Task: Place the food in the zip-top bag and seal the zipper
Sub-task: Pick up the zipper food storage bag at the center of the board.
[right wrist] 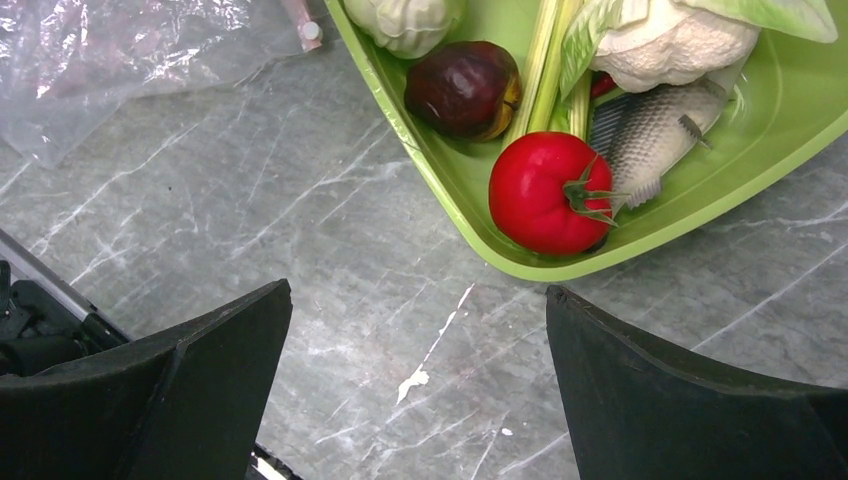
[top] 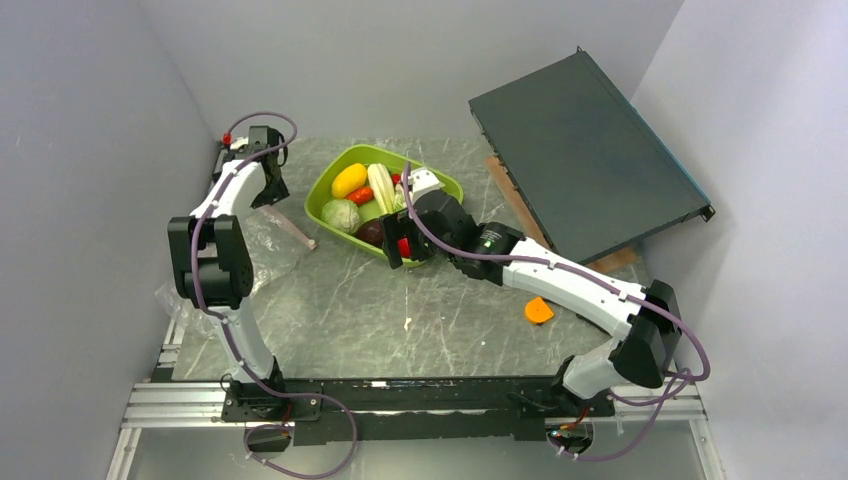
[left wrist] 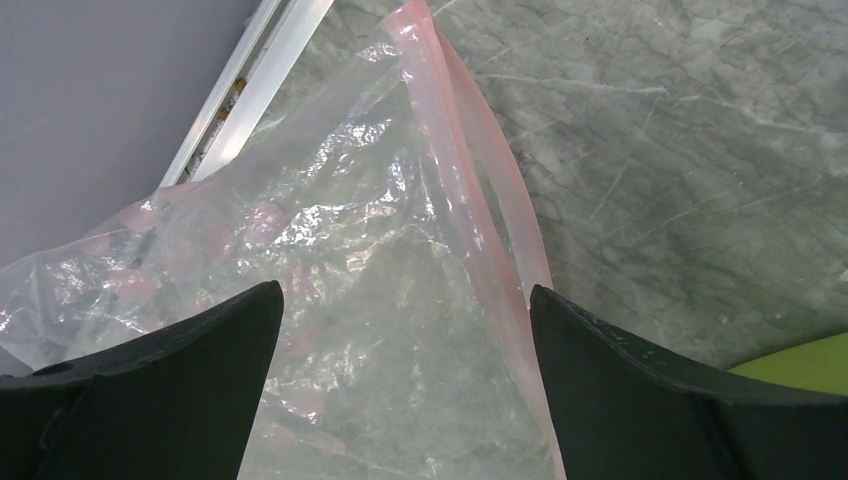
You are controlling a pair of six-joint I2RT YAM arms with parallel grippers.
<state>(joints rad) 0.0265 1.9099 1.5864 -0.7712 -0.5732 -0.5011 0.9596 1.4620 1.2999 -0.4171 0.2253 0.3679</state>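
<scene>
- While the two arms stood well apart in the overhead view, the left gripper [top: 266, 188] hung over the clear, crinkly zip-top bag [top: 262, 245]. The bag lay flat on the marbled grey table [top: 400, 310] at the far left. The right gripper [top: 396, 246] sat at the near edge of the lime-green plastic tray [top: 335, 172]. I counted one bag, one tray, one orange disc [top: 538, 311] and one dark tilted slab [top: 585, 160].
- From the left wrist, the fingers [left wrist: 190, 370] stood wide apart and held nothing, and the bag's pink zipper strip [left wrist: 470, 210] ran between them. I judged it best to pinch one lip only, so the mouth gapes.
- From the right wrist, the fingers [right wrist: 190, 380] were spread wide and empty, just short of the tray.
- Seven pieces of food showed there: one red tomato [right wrist: 545, 192], one dark purple fruit [right wrist: 465, 88], one pale leafy stalk [right wrist: 545, 60], one white cauliflower [right wrist: 670, 40], one grey fish [right wrist: 655, 125], one green cabbage [right wrist: 405, 20] and one small red piece. More probably lay beyond the frame.
- The tomato was nearest and round, so a centred, gentle squeeze across its widest part seemed wisest.
</scene>
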